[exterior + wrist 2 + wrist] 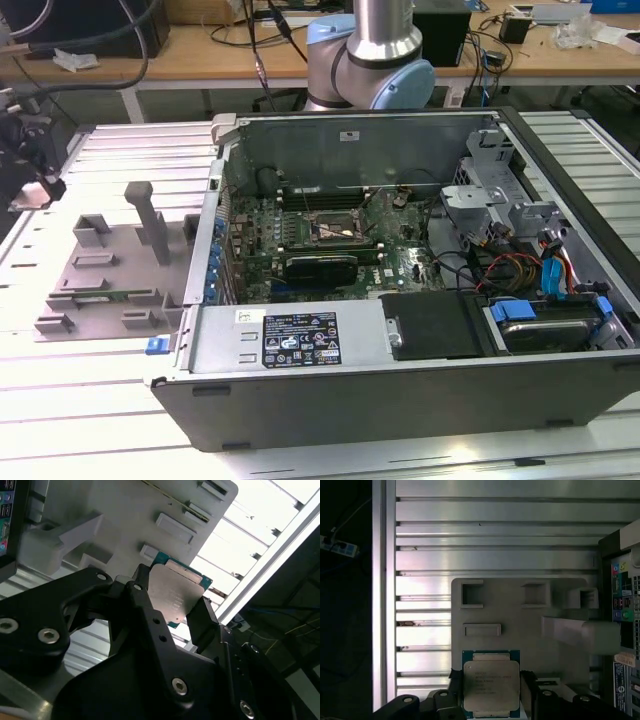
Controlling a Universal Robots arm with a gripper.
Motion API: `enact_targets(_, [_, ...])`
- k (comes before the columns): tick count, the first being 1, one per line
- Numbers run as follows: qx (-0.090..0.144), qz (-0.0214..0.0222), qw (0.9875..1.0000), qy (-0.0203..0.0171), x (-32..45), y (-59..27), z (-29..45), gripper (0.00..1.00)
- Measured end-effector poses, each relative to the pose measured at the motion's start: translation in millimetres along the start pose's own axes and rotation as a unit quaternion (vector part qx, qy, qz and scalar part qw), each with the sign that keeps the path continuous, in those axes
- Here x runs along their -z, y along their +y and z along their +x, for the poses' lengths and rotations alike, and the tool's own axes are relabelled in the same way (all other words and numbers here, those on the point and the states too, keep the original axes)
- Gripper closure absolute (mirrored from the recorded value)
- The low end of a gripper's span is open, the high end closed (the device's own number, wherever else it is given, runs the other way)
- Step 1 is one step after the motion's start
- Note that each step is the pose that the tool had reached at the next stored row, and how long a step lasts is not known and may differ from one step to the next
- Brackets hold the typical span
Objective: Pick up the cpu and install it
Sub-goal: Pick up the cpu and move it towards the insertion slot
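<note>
Gripper (pixel 174 599) pinching cpu (pixel 176 591) by two opposite edges.
Second wrist view: black fingers (pixel 204 615) pressing on cpu sides, silvery top facing camera, grey fixture (pixel 125 510) behind. First wrist view: cpu (pixel 491 684) sitting between fingers, overlapping fixture edge, slatted table (pixel 495 560) beyond. Exterior view: gripper (pixel 28 150) hanging at the exterior view's left, near fixture, well apart from open case (pixel 400 400) and socket (pixel 335 232).

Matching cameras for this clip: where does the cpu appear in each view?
Exterior view: the gripper carrying it is at the exterior view's left edge, by the grey fixture plate.
First wrist view: the cpu lies between the gripper's fingers, over the plate.
Second wrist view: the cpu between the fingers, plate behind it.
Shared landmark: the grey fixture plate.
</note>
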State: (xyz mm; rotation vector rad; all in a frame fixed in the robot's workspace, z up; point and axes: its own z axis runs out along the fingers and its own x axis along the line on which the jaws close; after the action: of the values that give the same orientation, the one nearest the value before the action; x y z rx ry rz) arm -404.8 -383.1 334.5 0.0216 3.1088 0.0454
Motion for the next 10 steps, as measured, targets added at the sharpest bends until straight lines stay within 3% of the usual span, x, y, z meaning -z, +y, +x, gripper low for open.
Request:
enact_targets(4, [0.000, 0.0001, 1.0000, 0.0000, 1.2, 0.0, -0.2, 0.46])
enact_targets(5, [0.000, 0.0000, 1.0000, 0.0000, 1.0, 0.1, -4.0, 0.46])
enact_targets(7, [0.000, 0.0000, 1.0000, 0.0000, 0.5, 0.3, -20.3, 0.46])
enact_targets(10, [0.000, 0.0000, 1.0000, 0.0000, 0.0, 0.5, -33.9, 0.46])
